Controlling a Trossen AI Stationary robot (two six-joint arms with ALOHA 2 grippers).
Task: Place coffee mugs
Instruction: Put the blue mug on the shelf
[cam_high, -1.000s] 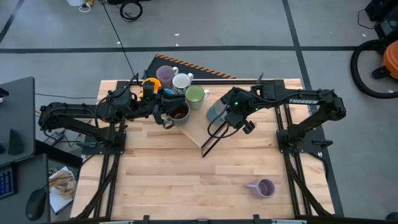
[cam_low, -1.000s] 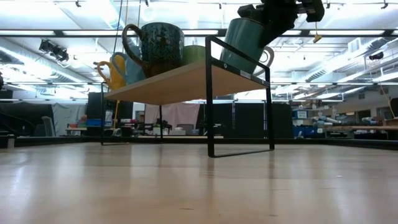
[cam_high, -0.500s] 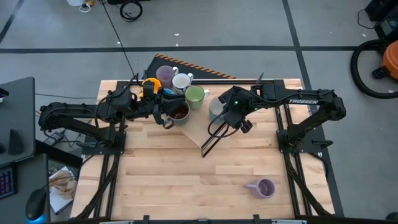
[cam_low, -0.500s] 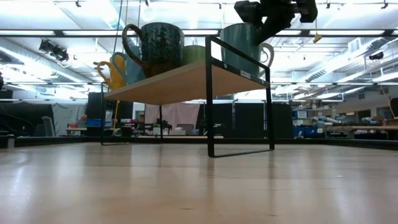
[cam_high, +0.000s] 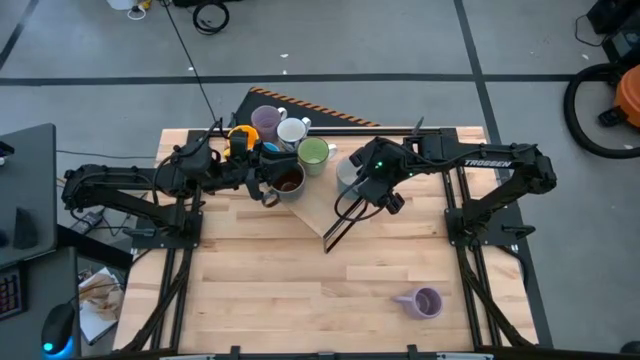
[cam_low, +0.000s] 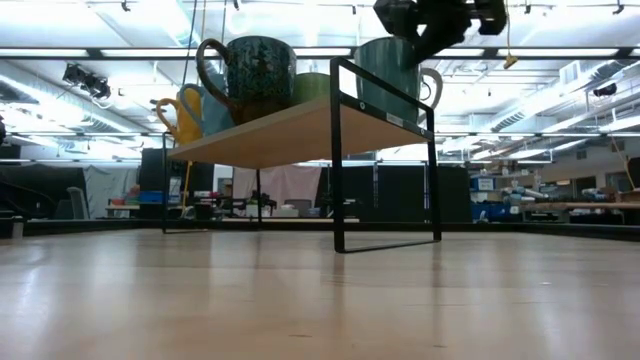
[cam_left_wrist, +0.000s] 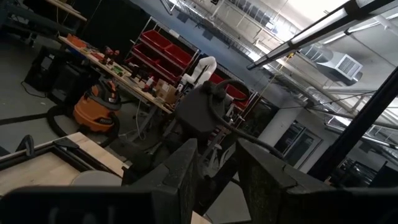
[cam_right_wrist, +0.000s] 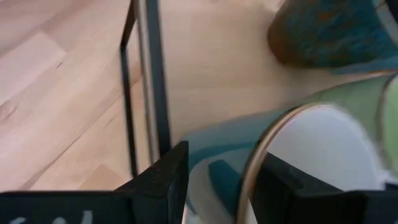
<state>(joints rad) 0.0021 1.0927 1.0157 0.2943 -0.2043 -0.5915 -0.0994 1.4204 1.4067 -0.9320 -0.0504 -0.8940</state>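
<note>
Tilted and hanging off the shelf edge a second ago, the teal mug (cam_low: 392, 75) now stands upright on the near corner of the raised wooden shelf (cam_low: 300, 130), and the right gripper (cam_high: 366, 187) has loosened around it. From the right wrist view the two dark fingers (cam_right_wrist: 163, 177) straddle the mug's rim, one outside the wall and one over the white inside, with a gap showing, so I'd call the jaws apart and the mug released, though the gripper sits close over it. The left gripper (cam_high: 262, 180) reaches in from the other side of the shelf next to the dark brown mug (cam_high: 287, 180); I cannot tell whether its fingers are clamped on anything. Behind these on the shelf are the green mug (cam_high: 314, 153), the white mug (cam_high: 292, 131), a lavender mug (cam_high: 266, 120) and the orange mug (cam_high: 240, 135). One more lavender mug (cam_high: 424, 302) stands upright on the counter (cam_high: 300, 300), well apart from the shelf, near the right arm's base. To my eye the step in hand is letting go of the teal mug; next the right arm should lift straight up clear of the rim without tipping it, then swing back toward the lavender mug on the counter.
</note>
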